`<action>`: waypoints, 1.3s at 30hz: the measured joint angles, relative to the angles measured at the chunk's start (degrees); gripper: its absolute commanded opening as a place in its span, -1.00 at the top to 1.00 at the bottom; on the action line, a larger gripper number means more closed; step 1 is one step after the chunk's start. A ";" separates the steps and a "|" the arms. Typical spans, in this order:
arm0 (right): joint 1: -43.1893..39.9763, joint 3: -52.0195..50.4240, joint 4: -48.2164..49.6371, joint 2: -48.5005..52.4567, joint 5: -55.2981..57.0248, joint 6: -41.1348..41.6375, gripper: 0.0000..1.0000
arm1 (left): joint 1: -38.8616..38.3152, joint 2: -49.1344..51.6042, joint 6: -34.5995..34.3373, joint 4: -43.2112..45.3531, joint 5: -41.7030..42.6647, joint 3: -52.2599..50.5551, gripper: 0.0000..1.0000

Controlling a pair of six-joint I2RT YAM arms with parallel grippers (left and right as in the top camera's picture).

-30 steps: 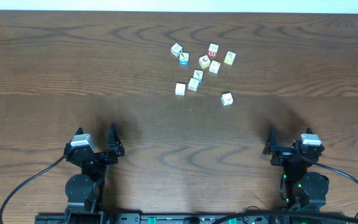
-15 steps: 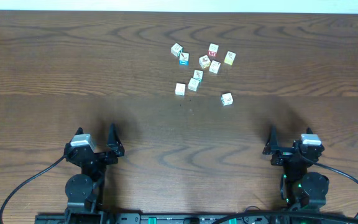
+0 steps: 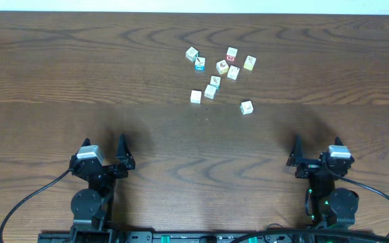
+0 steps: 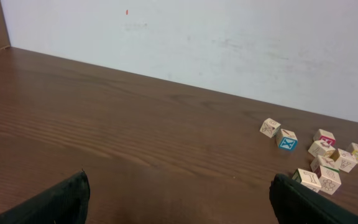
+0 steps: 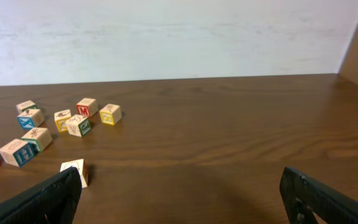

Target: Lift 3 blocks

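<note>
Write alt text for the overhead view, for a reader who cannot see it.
Ten small toy blocks lie loosely scattered, untouched, on the far middle of a dark wooden table. At the near edge, the left end effector and right end effector both stand open and empty, well short of the blocks.

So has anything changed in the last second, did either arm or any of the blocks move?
Nothing has visibly changed. The left gripper and right gripper stay open and empty at the near edge of the table. The wooden blocks lie scattered in the same spots on the far side, none touched.
</note>
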 measured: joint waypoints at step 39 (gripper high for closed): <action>0.00 34.38 -27.54 33.79 -23.26 -0.37 -0.99 | 0.00 0.00 0.00 -0.07 -0.02 0.07 -0.85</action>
